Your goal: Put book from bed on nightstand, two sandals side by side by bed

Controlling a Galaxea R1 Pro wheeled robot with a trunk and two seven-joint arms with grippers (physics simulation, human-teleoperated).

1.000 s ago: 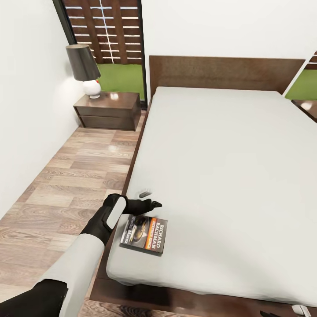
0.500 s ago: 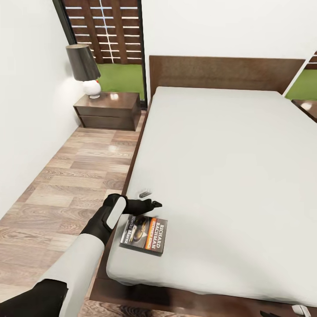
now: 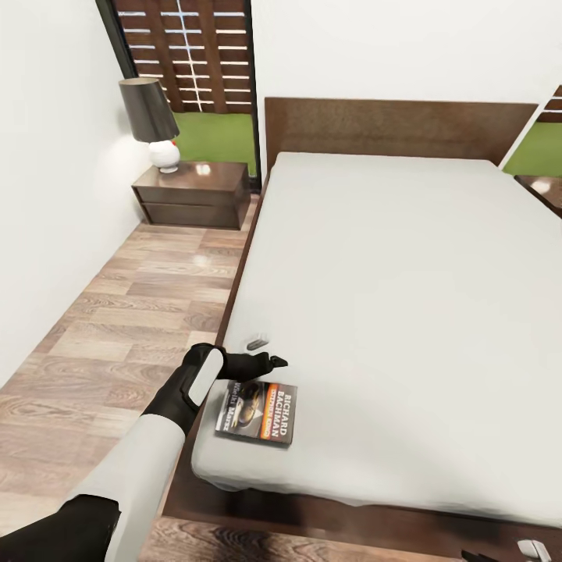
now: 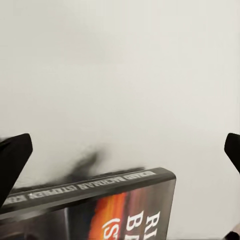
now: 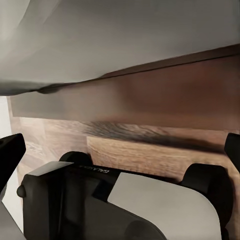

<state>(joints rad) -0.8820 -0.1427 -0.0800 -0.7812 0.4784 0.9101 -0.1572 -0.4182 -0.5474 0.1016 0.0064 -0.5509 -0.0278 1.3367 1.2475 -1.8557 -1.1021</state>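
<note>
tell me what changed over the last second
Only the camera shifted a little: the whole head view slid, nightstand and book alike. The left gripper hovers just beyond the book on the bed as before, jaws open, nothing grasped.

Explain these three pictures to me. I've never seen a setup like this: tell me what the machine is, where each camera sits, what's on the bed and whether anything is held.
This is a simulated two-armed wheeled robot. The head view looks down from its head onto a bed with a book near the corner. The left gripper hangs open just beyond the book, holding nothing. Farther off stands a nightstand with a lamp. The left wrist view, from a camera by that gripper, shows the book's edge on the grey cover between dark fingertips. The right wrist view shows the bed's wooden frame, the floor and part of the robot's base; its fingertips stand wide apart, empty.
</note>
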